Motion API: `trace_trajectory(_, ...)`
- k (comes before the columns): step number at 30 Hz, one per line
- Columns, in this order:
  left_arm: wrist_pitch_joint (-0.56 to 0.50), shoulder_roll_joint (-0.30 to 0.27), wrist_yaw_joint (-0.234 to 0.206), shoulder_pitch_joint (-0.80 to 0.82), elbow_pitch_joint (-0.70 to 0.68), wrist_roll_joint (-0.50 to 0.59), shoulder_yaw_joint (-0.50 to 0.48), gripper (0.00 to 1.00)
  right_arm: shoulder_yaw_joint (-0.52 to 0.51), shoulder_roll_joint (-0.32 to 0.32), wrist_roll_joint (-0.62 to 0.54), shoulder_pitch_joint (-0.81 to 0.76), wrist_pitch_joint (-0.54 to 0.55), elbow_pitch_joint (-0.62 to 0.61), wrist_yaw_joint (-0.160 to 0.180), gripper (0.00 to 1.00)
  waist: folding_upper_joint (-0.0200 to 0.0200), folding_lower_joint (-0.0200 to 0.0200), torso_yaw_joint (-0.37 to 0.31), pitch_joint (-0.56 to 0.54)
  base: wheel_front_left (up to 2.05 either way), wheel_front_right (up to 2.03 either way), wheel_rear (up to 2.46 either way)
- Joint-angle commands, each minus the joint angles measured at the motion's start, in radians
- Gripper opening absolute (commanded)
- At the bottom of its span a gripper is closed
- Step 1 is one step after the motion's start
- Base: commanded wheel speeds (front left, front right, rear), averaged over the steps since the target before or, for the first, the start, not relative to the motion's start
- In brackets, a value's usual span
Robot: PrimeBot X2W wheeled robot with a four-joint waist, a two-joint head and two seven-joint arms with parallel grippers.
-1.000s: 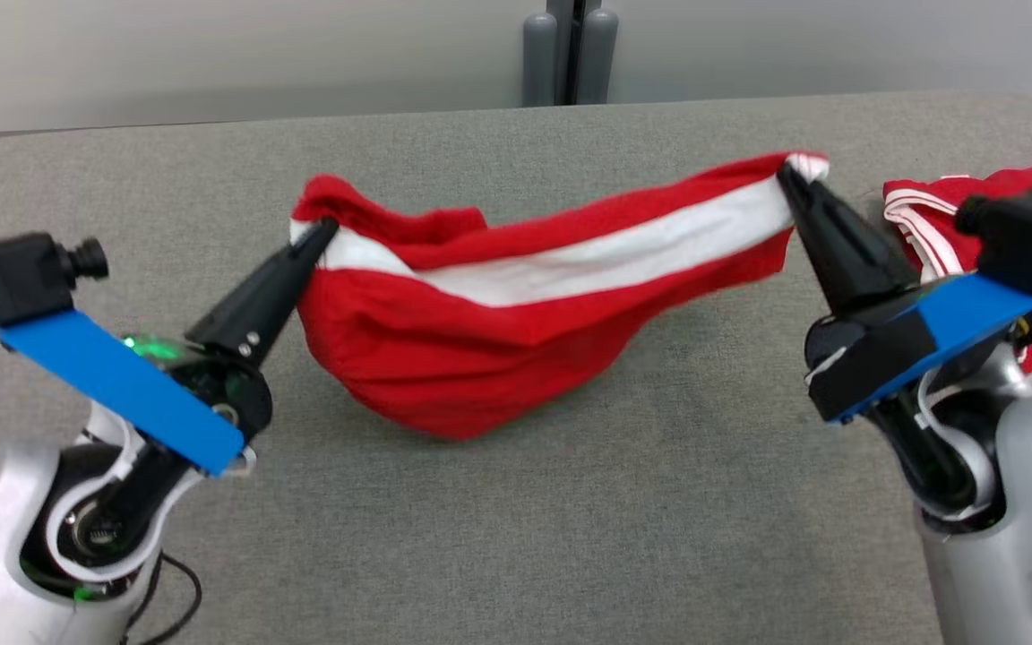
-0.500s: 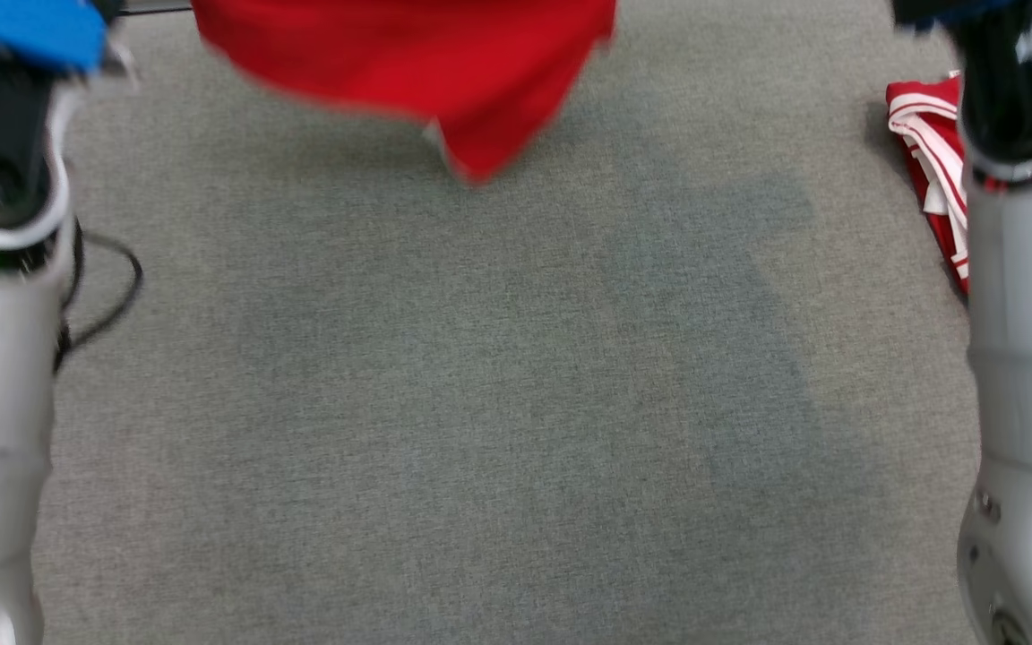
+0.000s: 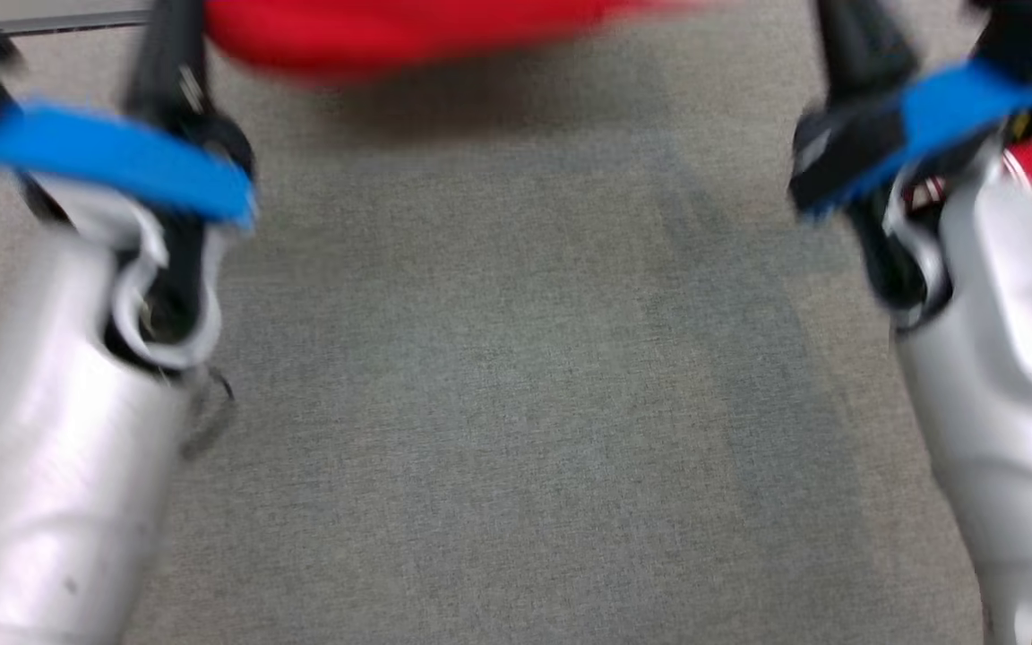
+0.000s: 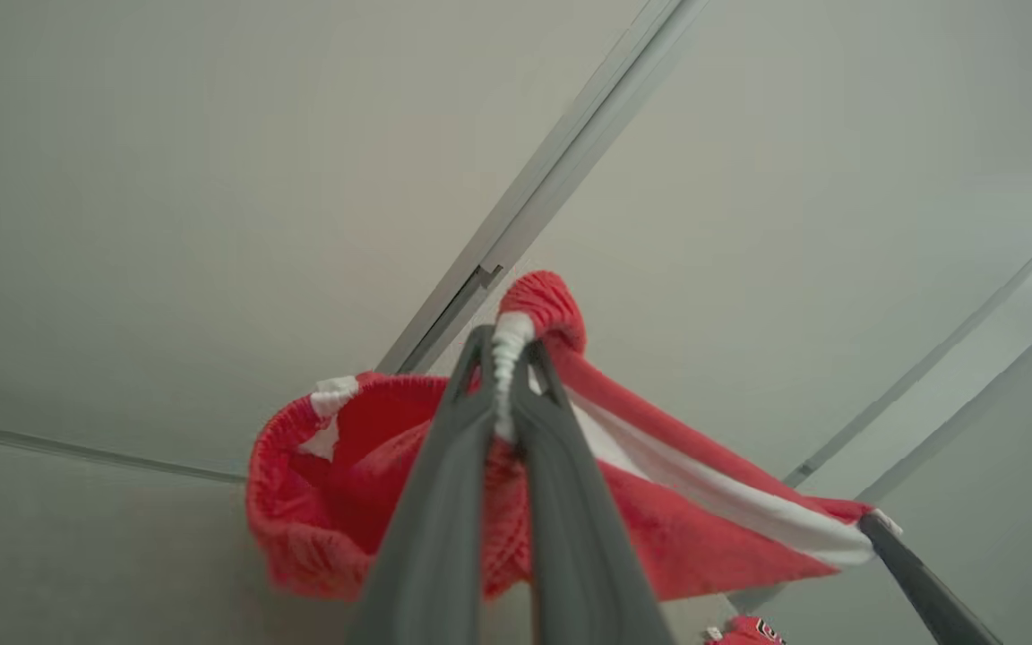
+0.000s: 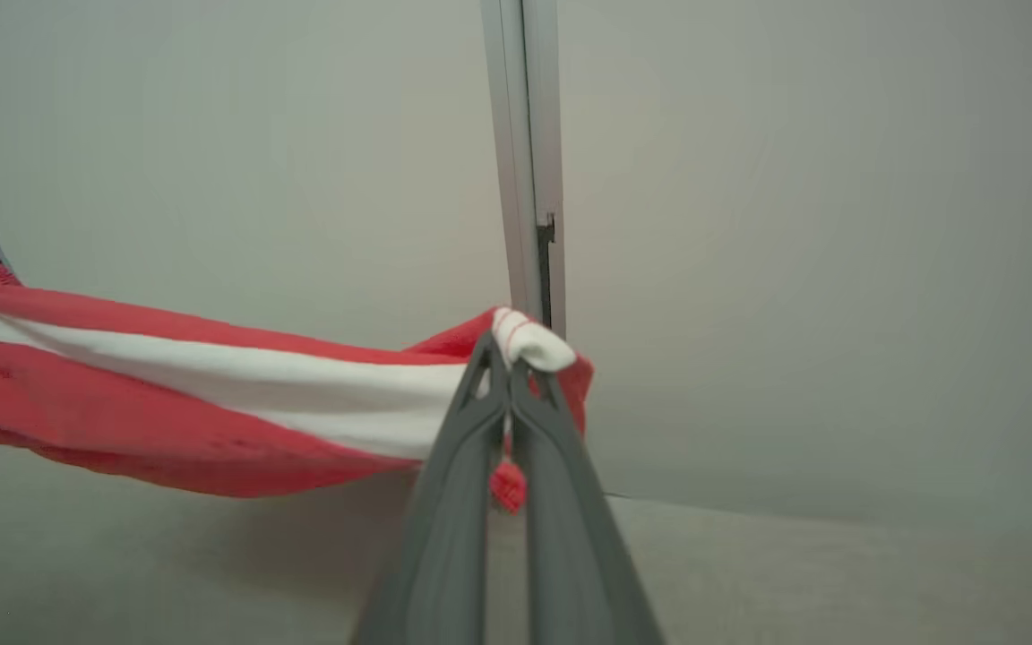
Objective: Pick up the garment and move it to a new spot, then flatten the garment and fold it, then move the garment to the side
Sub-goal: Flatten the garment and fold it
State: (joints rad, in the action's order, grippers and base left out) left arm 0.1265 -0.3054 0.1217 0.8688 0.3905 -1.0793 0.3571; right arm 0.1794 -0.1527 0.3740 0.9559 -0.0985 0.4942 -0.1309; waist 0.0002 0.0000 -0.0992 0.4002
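Garment (image 4: 713, 546), red w/ white stripe, hangs stretched btwn both grippers, off the grey table (image 3: 516, 403). L gripper (image 4: 505, 348) clamped on one end, R gripper (image 5: 510, 367) clamped on the other; middle sags below fingertips.

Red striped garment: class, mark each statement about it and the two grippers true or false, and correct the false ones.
1. The left gripper is shut on one end of the red garment. True.
2. The right gripper is open and holds nothing. False: it is shut on the garment's other end.
3. The garment lies flat on the grey table. False: it hangs stretched between the two grippers, above the table.
4. A white stripe runs along the garment. True.
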Motion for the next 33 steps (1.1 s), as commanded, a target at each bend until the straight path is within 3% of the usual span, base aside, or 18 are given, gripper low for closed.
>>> trace_trajectory(1,0.014,0.002,0.008,-0.099,0.024,-0.003,0.037,0.00,0.043,-0.035,0.035,-0.100,0.048,-0.010,0.000,0.00,-0.0002,0.0000,0.002,-0.014,0.00,0.00,0.00)
trace_trajectory(9,0.013,-0.011,0.012,-0.385,0.045,-0.009,0.171,0.00,0.106,-0.161,0.095,-0.403,0.266,-0.131,0.000,0.00,-0.0002,0.0000,0.016,-0.105,0.00,0.00,0.00)
trace_trajectory(15,-0.043,-0.080,0.008,-0.569,-0.032,-0.013,0.258,0.00,0.018,-0.220,0.103,-0.687,0.508,-0.364,0.000,0.00,-0.0002,0.0000,0.044,-0.197,0.00,0.00,0.00)
trace_trajectory(18,-0.093,-0.126,-0.015,-0.650,-0.102,-0.028,0.281,0.00,-0.047,-0.208,0.089,-0.837,0.648,-0.504,0.001,0.00,-0.0002,0.0000,0.056,-0.227,0.00,0.00,0.00)
trace_trajectory(26,-0.241,-0.281,-0.148,-0.884,-0.403,-0.095,0.310,0.00,-0.242,-0.092,0.026,-1.219,1.022,-0.891,0.001,0.00,-0.0002,0.0000,0.075,-0.250,0.00,0.00,0.00)
trace_trajectory(30,-0.225,-0.324,-0.185,-0.955,-0.543,-0.123,0.276,0.00,-0.314,-0.045,-0.032,-1.259,1.066,-1.053,0.001,0.00,-0.0002,0.0000,0.082,-0.240,0.00,0.00,0.00)
trace_trajectory(33,-0.186,-0.302,-0.177,-0.946,-0.608,-0.130,0.254,0.00,-0.309,-0.071,-0.056,-1.185,1.038,-1.090,0.001,0.00,-0.0002,0.0000,0.096,-0.229,0.00,0.00,0.00)
